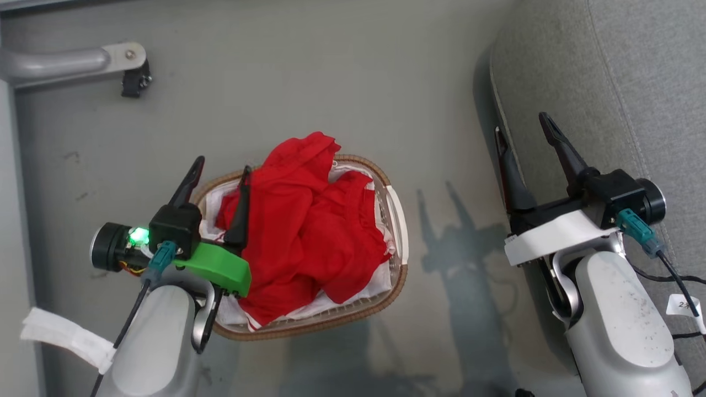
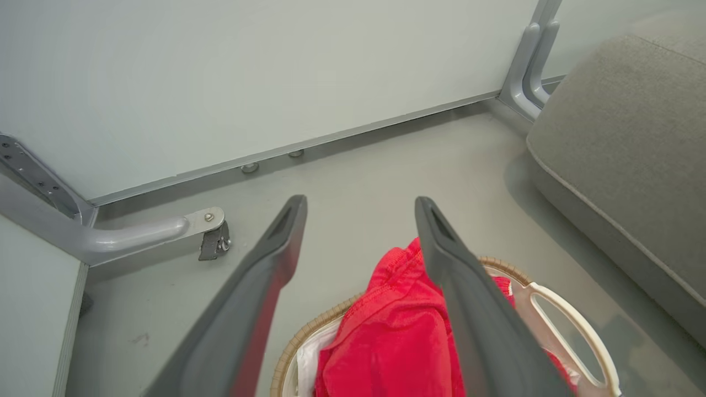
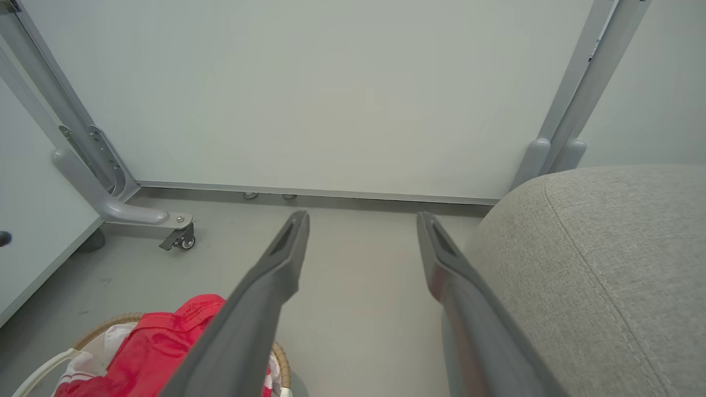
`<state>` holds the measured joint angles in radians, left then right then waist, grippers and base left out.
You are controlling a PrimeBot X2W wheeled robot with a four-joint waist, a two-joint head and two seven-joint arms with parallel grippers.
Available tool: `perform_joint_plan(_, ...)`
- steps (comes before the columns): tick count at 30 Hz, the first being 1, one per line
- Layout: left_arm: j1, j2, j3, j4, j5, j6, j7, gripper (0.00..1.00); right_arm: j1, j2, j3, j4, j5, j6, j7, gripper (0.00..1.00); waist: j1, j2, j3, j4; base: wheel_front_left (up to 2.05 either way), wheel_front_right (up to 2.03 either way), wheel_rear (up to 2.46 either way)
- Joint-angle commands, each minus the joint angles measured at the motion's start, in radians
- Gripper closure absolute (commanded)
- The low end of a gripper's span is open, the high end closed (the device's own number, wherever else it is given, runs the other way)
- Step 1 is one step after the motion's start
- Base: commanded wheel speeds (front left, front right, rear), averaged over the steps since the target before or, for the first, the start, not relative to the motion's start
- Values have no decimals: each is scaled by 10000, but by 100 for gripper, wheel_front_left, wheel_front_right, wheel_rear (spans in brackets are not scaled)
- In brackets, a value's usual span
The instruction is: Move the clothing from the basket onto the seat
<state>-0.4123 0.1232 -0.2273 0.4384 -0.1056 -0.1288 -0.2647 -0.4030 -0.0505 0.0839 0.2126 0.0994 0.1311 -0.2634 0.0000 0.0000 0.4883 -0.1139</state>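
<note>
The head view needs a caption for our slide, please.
Open left pincer above bright red fabric clothing in oval brown-rimmed woven basket.

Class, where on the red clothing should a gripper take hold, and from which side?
Pinch the raised bunched fold at the far end of the clothing, coming down from above: it stands proud of the basket rim, clear of the white liner, giving a ridge to close on. The open left gripper hangs nearest.

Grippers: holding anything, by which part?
Nothing held. Left gripper open over red fabric clothing in oval woven basket; right gripper open beside grey upholstered seat.
</note>
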Motion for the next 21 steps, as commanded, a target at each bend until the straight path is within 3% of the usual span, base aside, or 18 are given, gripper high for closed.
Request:
perform_joint_plan(1, -347, 212, -94, 173, 7, -27, 3, 0, -213, -16, 82, -101, 153, -6, -20, 0, 0, 0, 1303, -639, 0, 0, 0)
perform_joint_plan(21, -2276, 992, -2164, 3121, 25, -28, 5, 0, -588, -14, 697, -414, 710, -6, -20, 0, 0, 0, 3432, -1353, 0, 0, 0)
